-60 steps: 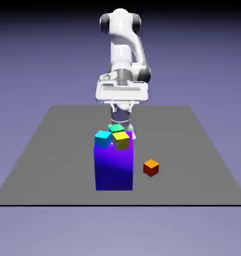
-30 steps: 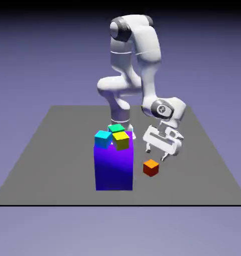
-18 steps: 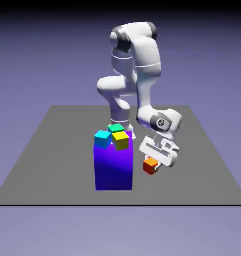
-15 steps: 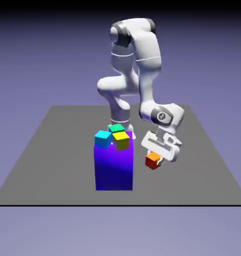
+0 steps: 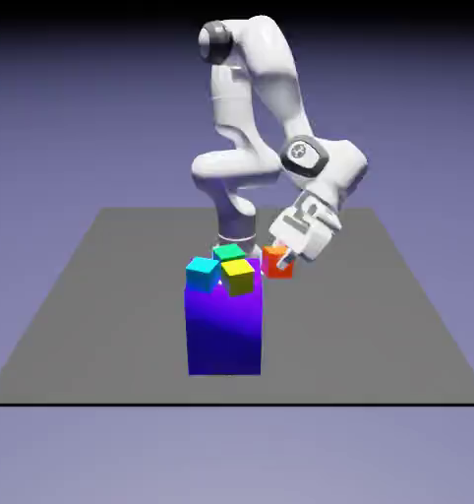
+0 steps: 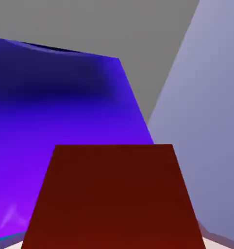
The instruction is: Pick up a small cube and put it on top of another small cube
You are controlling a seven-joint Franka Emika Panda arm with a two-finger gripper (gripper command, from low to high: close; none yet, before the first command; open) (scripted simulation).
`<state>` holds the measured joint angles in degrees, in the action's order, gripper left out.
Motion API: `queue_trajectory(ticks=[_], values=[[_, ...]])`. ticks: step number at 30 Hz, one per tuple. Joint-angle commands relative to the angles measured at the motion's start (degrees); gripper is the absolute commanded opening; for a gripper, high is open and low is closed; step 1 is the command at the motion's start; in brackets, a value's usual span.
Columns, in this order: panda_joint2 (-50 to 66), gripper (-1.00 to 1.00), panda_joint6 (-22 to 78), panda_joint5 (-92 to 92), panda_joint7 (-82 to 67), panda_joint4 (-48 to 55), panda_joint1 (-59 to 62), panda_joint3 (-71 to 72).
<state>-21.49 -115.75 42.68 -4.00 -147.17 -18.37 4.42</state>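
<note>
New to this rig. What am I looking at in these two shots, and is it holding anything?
It's a simulated white robot arm on a grey table. The exterior view is from a fixed camera across the table; the hand view is from a camera on the arm's hand, looking along the gripper. A tall blue-purple block stands on the table with three small cubes on top: cyan cube, yellow cube and green cube. The gripper holds a small orange cube in the air beside the block's top, on the exterior view's right. In the hand view that cube is the big dark red shape, hiding the fingertips, with the block behind it.
</note>
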Motion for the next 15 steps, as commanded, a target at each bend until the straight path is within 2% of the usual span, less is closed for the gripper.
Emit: queue_trajectory(ticks=[1,5,7,13,14,15], values=[[-1.8,-1.00,2.4,-1.9,-1.7,0.9,-0.6,-1.7],[-9.1,-1.00,12.4,-9.8,-8.7,4.5,-3.1,-8.4],[-6.6,-1.00,14.3,-8.3,-12.5,4.5,-5.1,-10.5],[-4.0,-1.00,4.3,-4.0,-10.1,-2.5,-2.9,-13.8],[-4.0,1.00,4.3,-4.0,-10.1,-2.5,-2.9,-13.8],[-4.0,1.00,4.3,-4.0,-10.1,-2.5,-2.9,-13.8]])
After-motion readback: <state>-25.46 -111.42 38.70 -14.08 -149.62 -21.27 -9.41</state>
